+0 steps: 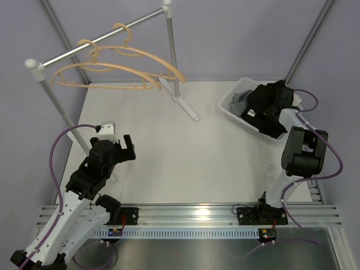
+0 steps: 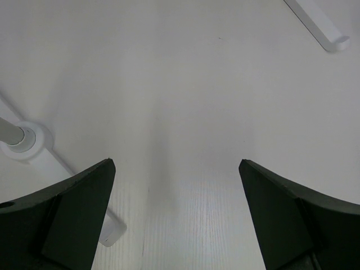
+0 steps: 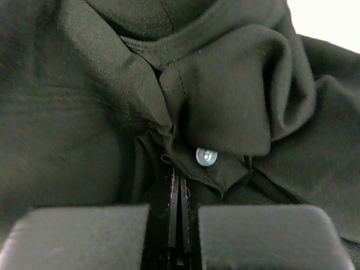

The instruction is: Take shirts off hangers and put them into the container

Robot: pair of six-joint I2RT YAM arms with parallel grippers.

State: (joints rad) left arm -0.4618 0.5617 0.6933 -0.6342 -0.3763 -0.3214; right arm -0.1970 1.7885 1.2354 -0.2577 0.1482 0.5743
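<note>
Left claw [image 1: 119, 145] hangs over the table [image 1: 191, 163] at near left, spread wide and holding nothing, presumably parked clear of the work; its wrist view adds only tabletop and the rack foot [image 2: 25, 140]. The right claw [image 3: 177, 205] reaches into the basket [image 1: 228, 108] at right, pressed together on a fold of the black shirt [image 1: 265, 102] beside a pale button [image 3: 206, 156], evidently to lower it in; only the wrist view shows this pinch, since from above claw and dark cloth merge. The grey shirt [image 1: 241, 100] lies in the basket alongside; farthest, both hangers [image 1: 104, 64] hang bare on the rail [image 1: 101, 39]; only release appears outstanding.
</note>
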